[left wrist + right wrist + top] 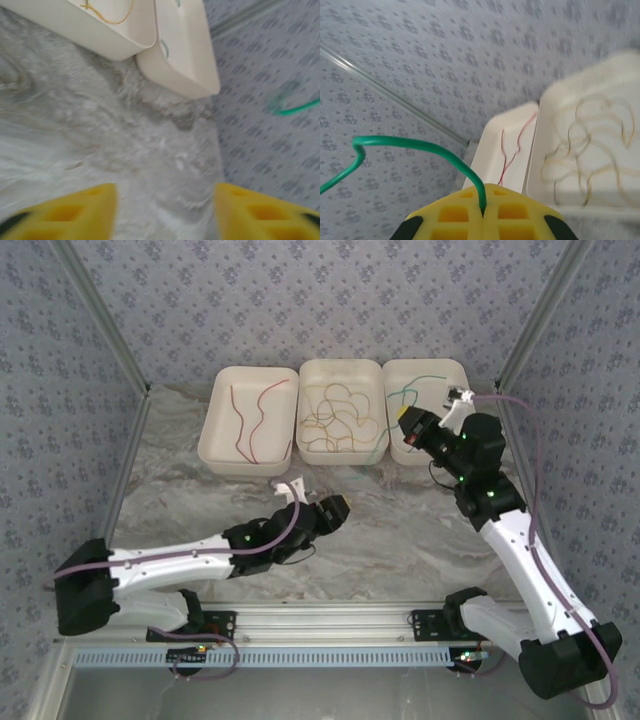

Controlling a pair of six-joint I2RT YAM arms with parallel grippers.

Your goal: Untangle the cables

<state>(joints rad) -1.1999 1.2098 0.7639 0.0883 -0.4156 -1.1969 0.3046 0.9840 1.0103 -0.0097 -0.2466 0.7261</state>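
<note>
Item under handling: one green cable (420, 145). It is pinched at one end between the clenched fingers of the right claw (484, 210). From there it rises, bends over and trails off toward the lower left of the wrist view, in the air and clear of the tray contents.

In the overhead view this claw (408, 423) sits at the near left edge of the upper-right tray (455, 368). A green length already lies in that tray. The red cables (245, 420) are in the upper-left tray (215, 430). The yellow-orange cables (335, 415) lie looped together in the middle tray (340, 368).

The left claw (165, 210) is released and empty, well above the bare table (400, 530) in front of the trays.

Assessment: the step in hand is sorting the green cable into the upper-right tray. The next move calls for carrying the whole trailing length over that tray's rim before letting go, without dragging it across the yellow-orange loops.
</note>
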